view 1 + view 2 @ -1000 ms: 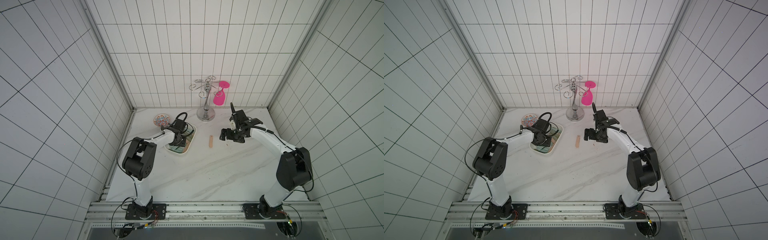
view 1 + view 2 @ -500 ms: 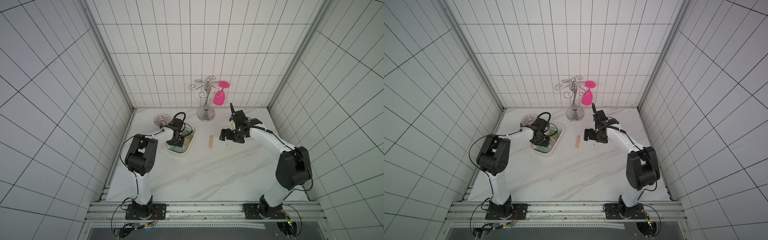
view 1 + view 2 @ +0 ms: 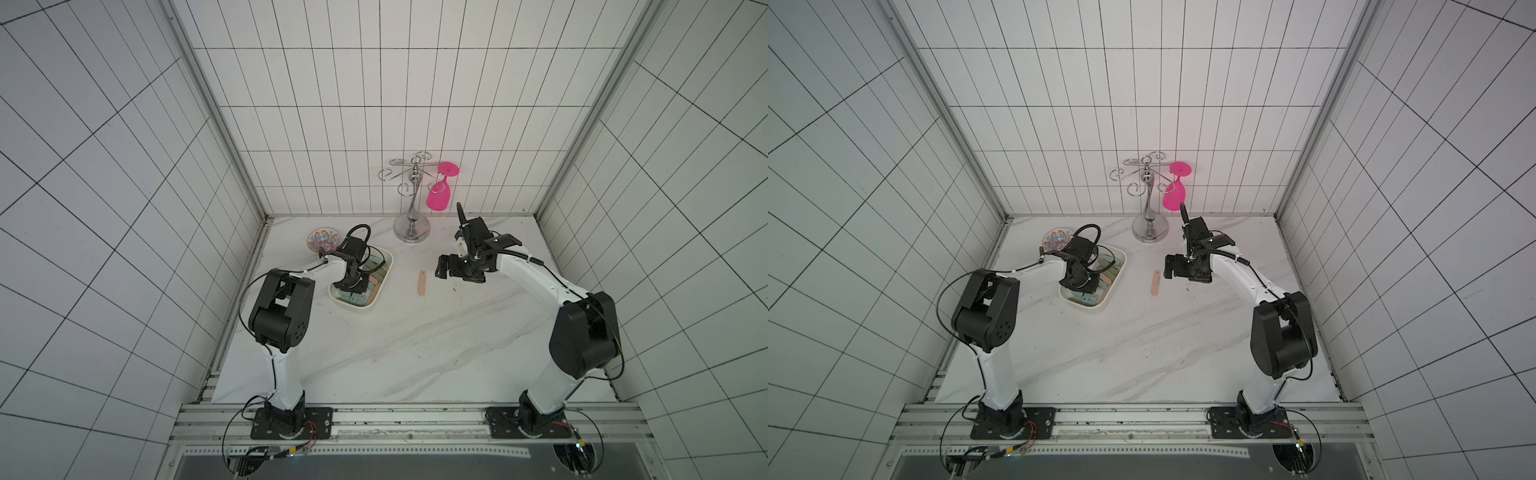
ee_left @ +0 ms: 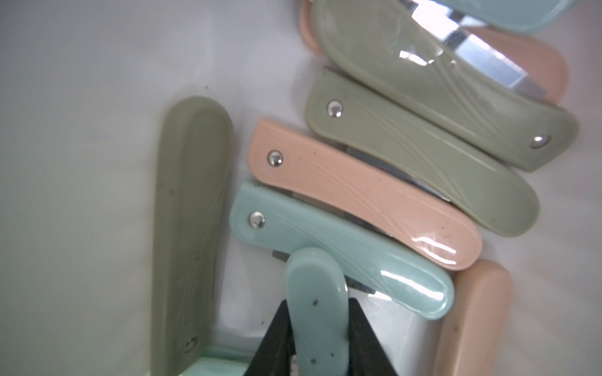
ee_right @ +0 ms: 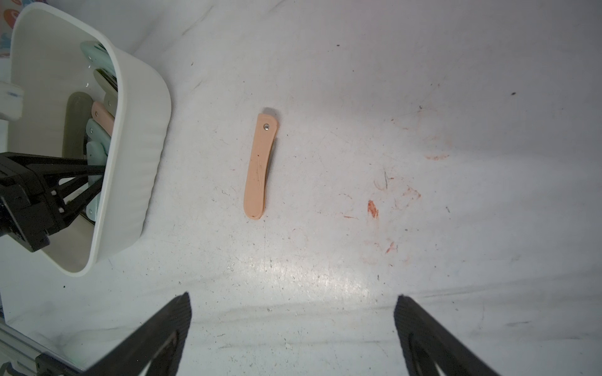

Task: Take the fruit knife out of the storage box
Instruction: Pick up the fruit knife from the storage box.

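My left gripper [image 4: 317, 304] is down inside the storage box [image 5: 140, 156], clenched on the rounded end of a pale teal fruit knife [image 4: 314, 293] that lies folded among other knives [image 4: 361, 198] in green, peach and teal. The box sits at the far left of the table [image 3: 415, 353]. To its right a peach knife [image 5: 259, 166] lies alone on the table. My right gripper [image 5: 292, 298] hovers near it, spread wide and holding nothing.
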Action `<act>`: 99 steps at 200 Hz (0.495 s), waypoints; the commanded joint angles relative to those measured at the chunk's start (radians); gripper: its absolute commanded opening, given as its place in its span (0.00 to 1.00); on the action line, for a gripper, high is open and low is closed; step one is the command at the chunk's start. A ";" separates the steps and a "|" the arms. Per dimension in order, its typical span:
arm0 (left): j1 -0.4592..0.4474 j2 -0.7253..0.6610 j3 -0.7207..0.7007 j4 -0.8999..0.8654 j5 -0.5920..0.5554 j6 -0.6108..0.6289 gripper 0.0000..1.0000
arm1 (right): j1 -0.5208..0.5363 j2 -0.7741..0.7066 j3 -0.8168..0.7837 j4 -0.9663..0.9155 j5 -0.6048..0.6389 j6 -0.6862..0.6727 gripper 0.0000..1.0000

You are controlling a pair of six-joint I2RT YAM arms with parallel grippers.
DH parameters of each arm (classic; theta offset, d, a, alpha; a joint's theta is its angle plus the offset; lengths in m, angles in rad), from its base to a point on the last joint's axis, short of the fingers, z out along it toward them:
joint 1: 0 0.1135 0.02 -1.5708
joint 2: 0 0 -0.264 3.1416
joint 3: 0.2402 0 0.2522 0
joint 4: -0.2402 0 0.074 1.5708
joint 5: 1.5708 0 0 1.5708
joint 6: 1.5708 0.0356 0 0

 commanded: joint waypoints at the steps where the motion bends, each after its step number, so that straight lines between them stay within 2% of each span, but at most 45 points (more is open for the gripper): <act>1: 0.004 -0.064 -0.007 0.011 0.042 -0.026 0.19 | 0.013 0.003 0.038 -0.015 0.002 -0.003 0.98; 14: 0.011 -0.093 -0.004 0.026 0.072 -0.048 0.18 | 0.013 -0.003 0.038 -0.015 -0.003 -0.007 1.00; 31: 0.020 -0.130 -0.001 0.052 0.124 -0.082 0.17 | 0.016 -0.014 0.040 -0.014 -0.022 -0.009 0.93; 55: 0.022 -0.177 0.006 0.086 0.190 -0.131 0.17 | 0.017 -0.021 0.050 -0.013 -0.073 -0.013 0.75; 68: 0.022 -0.207 0.006 0.115 0.234 -0.169 0.17 | 0.017 -0.026 0.051 -0.006 -0.111 -0.014 0.62; 85: 0.022 -0.240 -0.012 0.176 0.308 -0.234 0.16 | 0.019 -0.031 0.056 0.007 -0.167 -0.009 0.46; 99: 0.022 -0.261 -0.034 0.240 0.370 -0.304 0.16 | 0.021 -0.033 0.067 0.018 -0.228 -0.008 0.37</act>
